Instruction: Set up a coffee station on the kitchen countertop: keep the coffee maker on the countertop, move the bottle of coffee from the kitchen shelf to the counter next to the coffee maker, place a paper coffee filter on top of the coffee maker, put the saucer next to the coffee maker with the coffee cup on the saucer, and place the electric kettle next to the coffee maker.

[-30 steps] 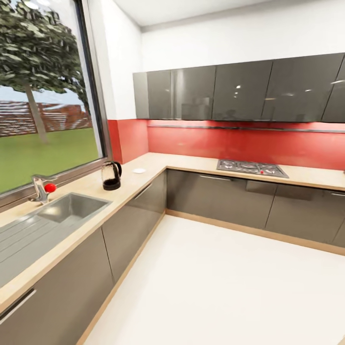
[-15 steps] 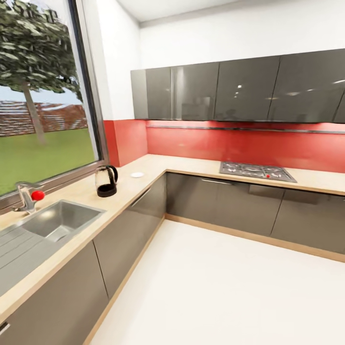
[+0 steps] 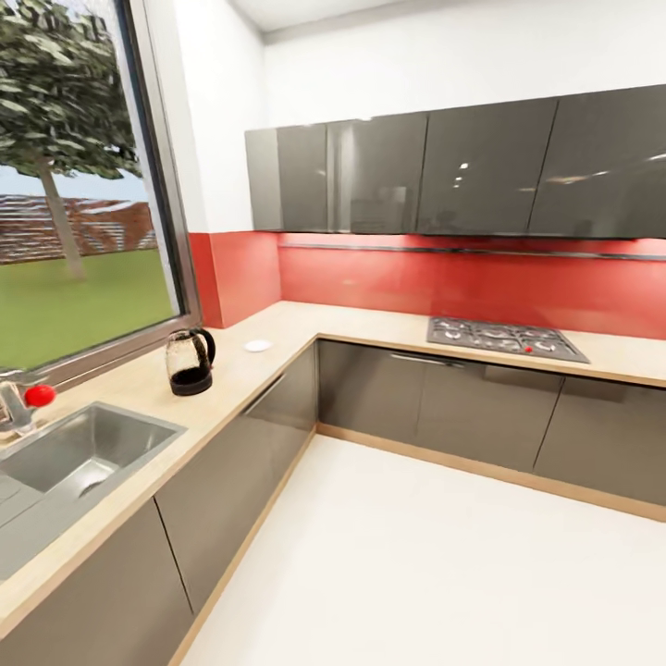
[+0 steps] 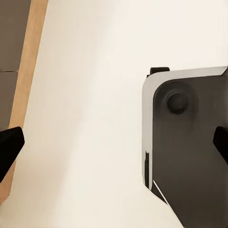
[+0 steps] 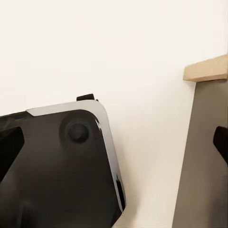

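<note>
I see a long wooden countertop (image 3: 277,324) with shiny grey doors under it and a smooth red wall behind. A steel sink (image 3: 69,453) is sunk into it, looking bare inside. The glass electric kettle (image 3: 190,362) stands on the countertop, with a small round white saucer (image 3: 258,346) near it. My left gripper (image 4: 114,147) and right gripper (image 5: 114,142) both sit wide apart, holding nothing, over the pale floor

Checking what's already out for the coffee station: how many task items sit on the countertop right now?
2: the kettle stands between sink and corner; a small white disc, perhaps the saucer, lies beyond it. Others may be out of frame.
</note>
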